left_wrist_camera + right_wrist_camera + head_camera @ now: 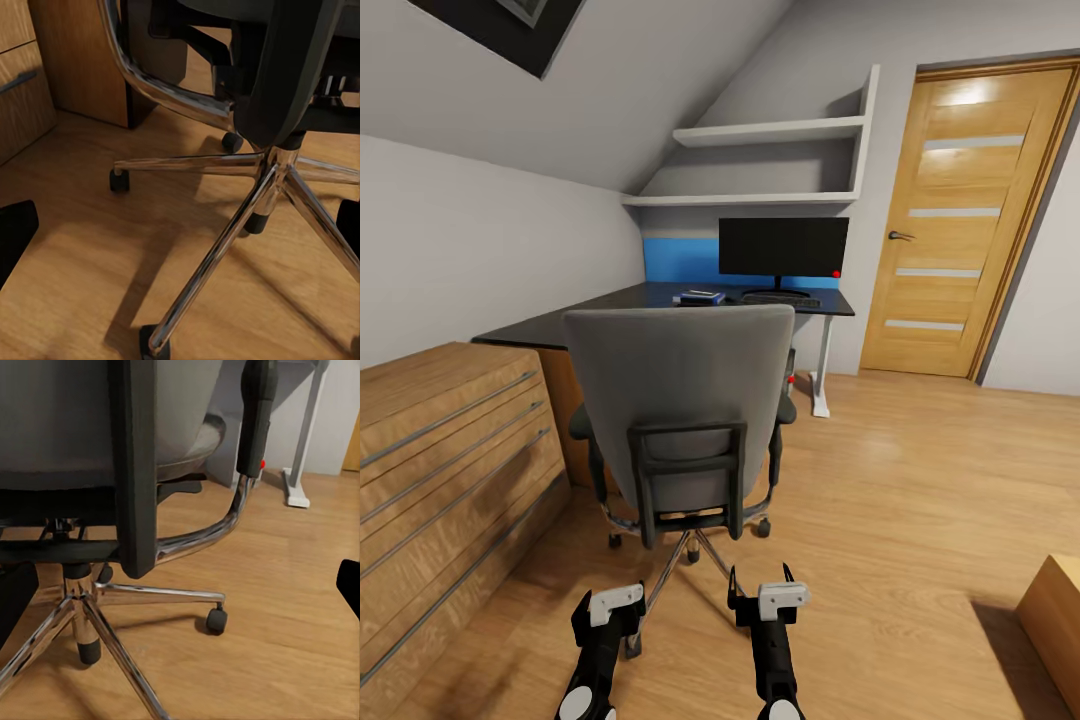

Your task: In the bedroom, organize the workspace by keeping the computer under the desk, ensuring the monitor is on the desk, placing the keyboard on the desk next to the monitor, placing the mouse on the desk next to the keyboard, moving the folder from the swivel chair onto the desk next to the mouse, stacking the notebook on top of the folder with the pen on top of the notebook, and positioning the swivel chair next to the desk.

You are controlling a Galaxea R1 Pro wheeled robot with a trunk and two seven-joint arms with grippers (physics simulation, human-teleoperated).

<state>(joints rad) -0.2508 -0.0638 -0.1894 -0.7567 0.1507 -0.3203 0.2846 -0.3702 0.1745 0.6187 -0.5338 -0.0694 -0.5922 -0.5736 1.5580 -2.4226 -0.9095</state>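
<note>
Swivel chair [678,400] stands on the light wood floor [900,490] with its tall grey back toward the camera, seat end turned to the bench [660,300] and just in front of it; its chrome five-star base [247,202] and castors rest on the boards, seen close in both wrist views. On the glossy black bench, the monitor [783,247] stands upright against the far wall with a red dot at its lower corner; the keyboard [781,299] lies just before its foot, and a small blue and grey stack [701,296] lies beside the keyboard, too small to tell apart. Oak drawers [440,470] line the left wall; an oak door [970,220] stands at the right. Left tool [607,612] and right tool [763,592] hover low behind the chair, fingers apart, holding nothing
</note>
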